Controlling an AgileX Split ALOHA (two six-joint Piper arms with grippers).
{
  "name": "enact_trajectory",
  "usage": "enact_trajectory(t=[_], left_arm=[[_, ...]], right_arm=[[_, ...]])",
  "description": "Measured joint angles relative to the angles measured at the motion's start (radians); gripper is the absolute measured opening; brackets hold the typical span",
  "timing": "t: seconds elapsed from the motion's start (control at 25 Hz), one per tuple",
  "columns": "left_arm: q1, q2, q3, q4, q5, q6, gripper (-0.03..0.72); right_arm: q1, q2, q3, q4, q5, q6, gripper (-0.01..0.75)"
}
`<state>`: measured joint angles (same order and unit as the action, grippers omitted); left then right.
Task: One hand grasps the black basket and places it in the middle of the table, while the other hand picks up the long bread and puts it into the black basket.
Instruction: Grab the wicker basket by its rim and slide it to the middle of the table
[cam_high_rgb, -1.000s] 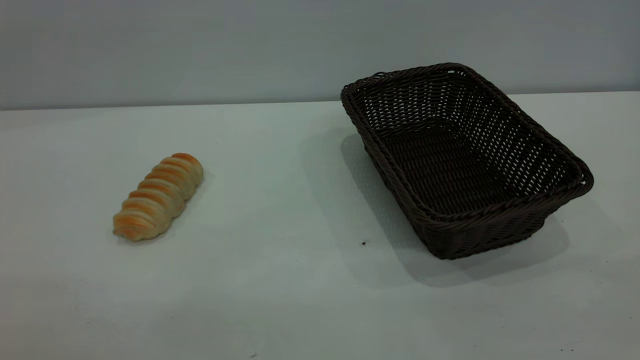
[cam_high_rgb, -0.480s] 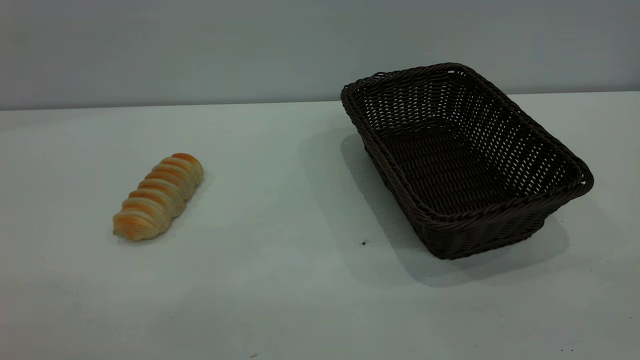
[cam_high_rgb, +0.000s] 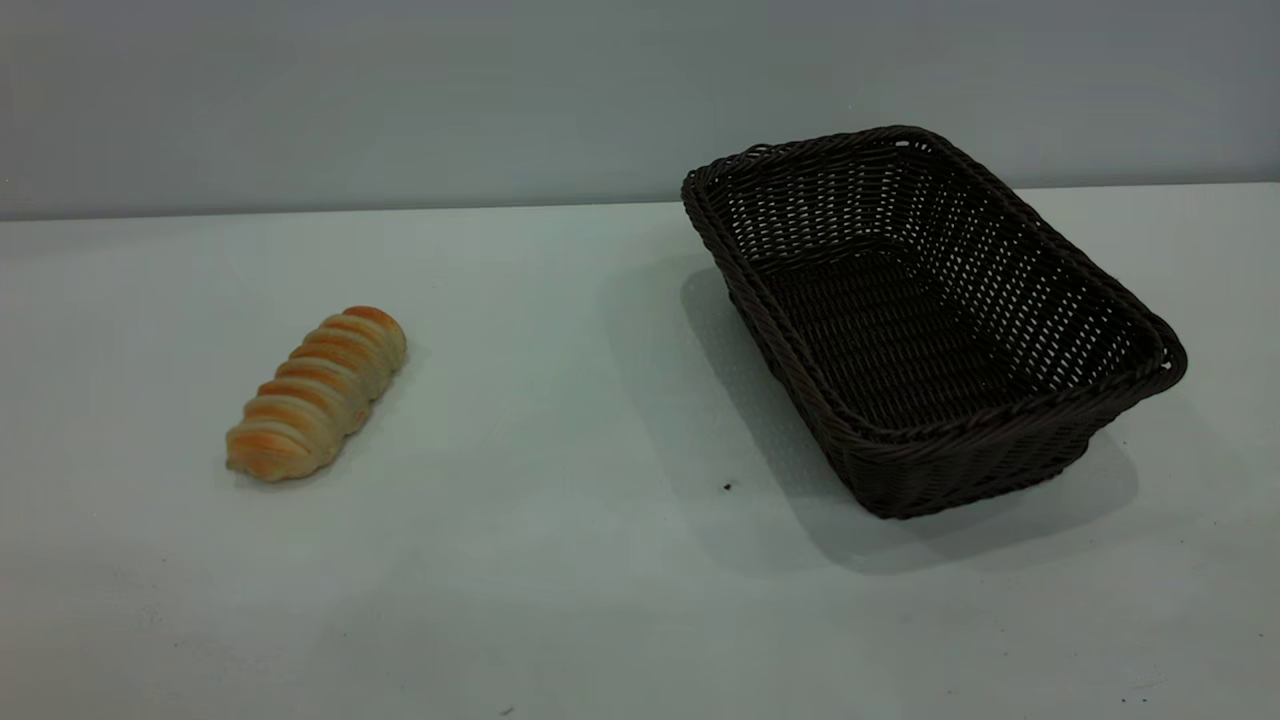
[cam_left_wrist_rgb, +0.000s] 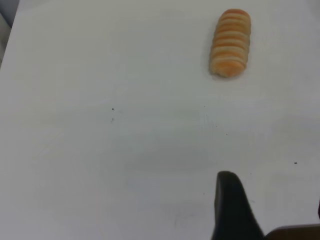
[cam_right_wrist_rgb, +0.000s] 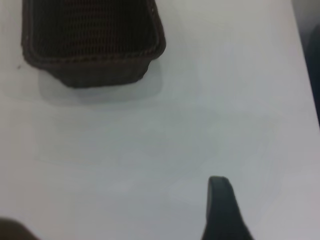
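Note:
The long bread (cam_high_rgb: 317, 392) lies on the left of the table (cam_high_rgb: 560, 400), golden-orange with pale ridges. It also shows in the left wrist view (cam_left_wrist_rgb: 230, 43), well ahead of my left gripper (cam_left_wrist_rgb: 272, 197). That gripper is open and empty over bare table, with one black finger (cam_left_wrist_rgb: 229, 205) in view. The black basket (cam_high_rgb: 1090, 410) stands empty on the right of the table. It shows in the right wrist view (cam_right_wrist_rgb: 95, 62), far ahead of my right gripper (cam_right_wrist_rgb: 270, 200). That gripper is open and empty, with one finger (cam_right_wrist_rgb: 220, 205) in view. Neither arm shows in the exterior view.
A plain grey wall runs behind the table's far edge. A tiny dark speck (cam_high_rgb: 727, 487) lies on the tabletop to the left of the basket. The table's side edge (cam_right_wrist_rgb: 305, 60) shows in the right wrist view.

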<state>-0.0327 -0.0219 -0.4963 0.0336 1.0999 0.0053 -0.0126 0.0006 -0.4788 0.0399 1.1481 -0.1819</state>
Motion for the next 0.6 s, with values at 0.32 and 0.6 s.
enact_trajectory(t=[0.32,0.6], left_arm=[[0.000,0.114,-0.073,0.000,0.032,-0.030,0.449],[0.000,0.319,-0.114,0.000,0.018,-0.070,0.454]], right_arm=[[0.003,0.232,-0.039,0.124,-0.015,-0.069,0.480],[0.003,0.473,-0.143,0.163,-0.037,-0.098,0.487]])
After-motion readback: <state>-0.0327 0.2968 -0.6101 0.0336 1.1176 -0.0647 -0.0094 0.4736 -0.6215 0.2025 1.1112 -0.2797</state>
